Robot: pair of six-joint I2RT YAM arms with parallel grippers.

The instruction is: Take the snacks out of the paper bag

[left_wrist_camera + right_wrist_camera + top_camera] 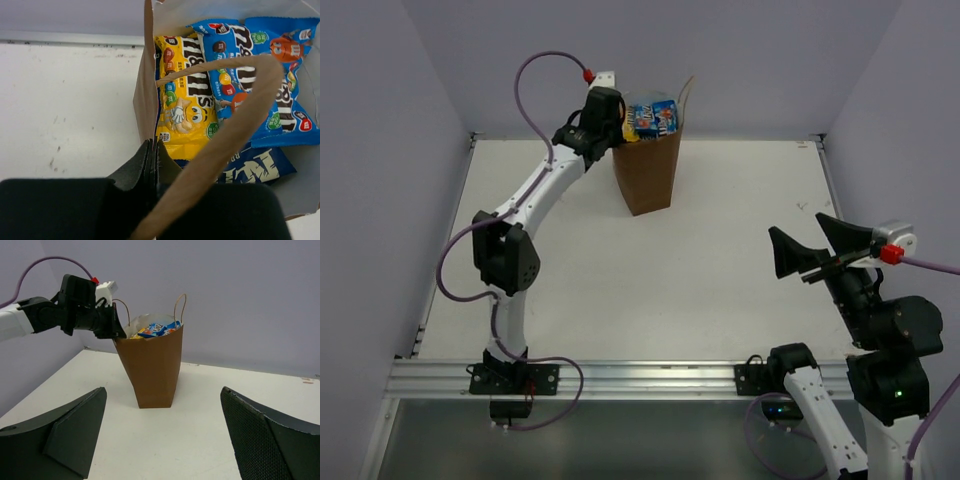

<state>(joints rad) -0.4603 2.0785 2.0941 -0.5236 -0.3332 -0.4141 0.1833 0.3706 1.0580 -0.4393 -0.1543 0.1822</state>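
Observation:
The brown paper bag [647,172] stands upright at the back middle of the table, also in the right wrist view [151,365]. Snacks fill its open top: a yellow candy pack [186,102], blue candy packs [265,75] and a dark blue bag [255,167], seen from above as blue and yellow packets [653,117]. My left gripper [152,150] is shut on the bag's left wall at the rim [620,135]; a loop handle [235,125] crosses in front. My right gripper [812,245] is open and empty, well to the bag's right, high over the table.
White table [670,290] with purple walls on three sides. A metal rail [620,378] runs along the near edge with both arm bases. The left arm's purple cable [535,100] loops above the bag's left side.

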